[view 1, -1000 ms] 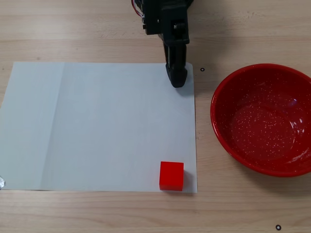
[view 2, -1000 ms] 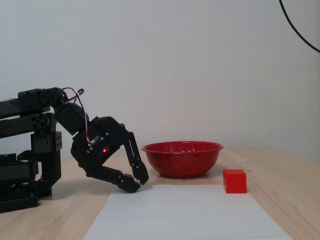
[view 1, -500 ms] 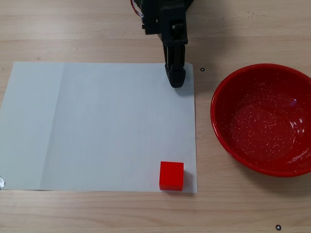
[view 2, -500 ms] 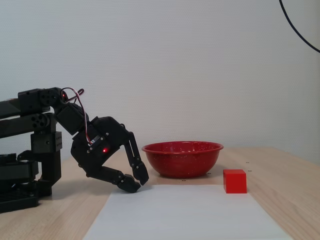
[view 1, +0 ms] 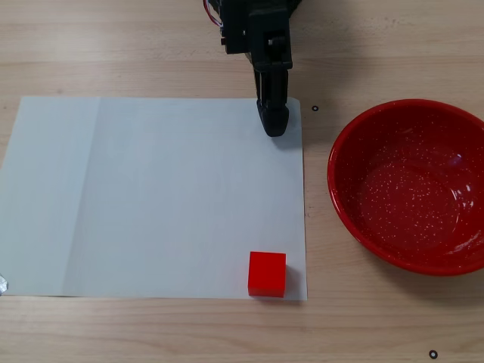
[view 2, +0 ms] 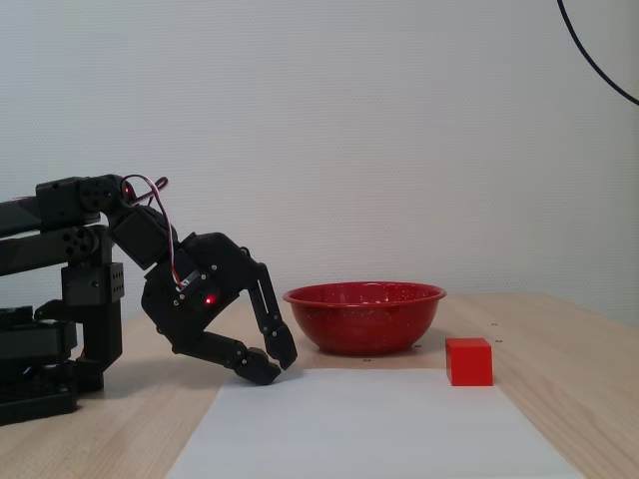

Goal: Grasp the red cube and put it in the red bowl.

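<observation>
The red cube [view 1: 267,274] rests on the near right corner of a white paper sheet [view 1: 151,197]; from the side it shows as a small block [view 2: 469,360] right of the bowl. The red bowl [view 1: 412,185] stands on the wood to the right of the sheet, empty, with white speckles inside, and its rim [view 2: 364,295] shows in the side view. My black gripper [view 1: 273,127] hangs low over the sheet's far right corner, far from the cube. Seen from the side, the gripper [view 2: 278,366] has its fingertips touching, shut on nothing.
The arm's base and links [view 2: 60,299] stand at the left of the side view. A light wooden table [view 1: 151,45] carries everything. Small black dots [view 1: 432,354] mark the wood near the bowl. A black cable [view 2: 599,60] crosses the wall at upper right.
The gripper has hardly moved. Cube and bowl have not moved.
</observation>
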{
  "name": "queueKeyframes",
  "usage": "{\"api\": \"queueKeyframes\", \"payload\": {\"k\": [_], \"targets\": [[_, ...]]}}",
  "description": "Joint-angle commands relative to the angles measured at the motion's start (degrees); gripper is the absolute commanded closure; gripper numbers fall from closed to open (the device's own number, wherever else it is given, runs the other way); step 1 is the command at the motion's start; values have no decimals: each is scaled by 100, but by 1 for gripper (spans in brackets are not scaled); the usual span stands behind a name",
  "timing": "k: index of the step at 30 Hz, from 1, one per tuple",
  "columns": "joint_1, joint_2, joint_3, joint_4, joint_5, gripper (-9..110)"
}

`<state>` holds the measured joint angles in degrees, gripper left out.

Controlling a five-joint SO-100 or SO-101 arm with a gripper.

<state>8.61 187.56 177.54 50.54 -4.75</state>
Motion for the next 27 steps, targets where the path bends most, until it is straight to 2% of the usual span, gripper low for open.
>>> {"api": "queueKeyframes", "payload": {"k": [1, 19, 27], "targets": [[-79, 18, 26, 44, -35, 101], [-79, 18, -9, 79, -35, 101], [79, -343, -914, 1011, -141, 101]]}}
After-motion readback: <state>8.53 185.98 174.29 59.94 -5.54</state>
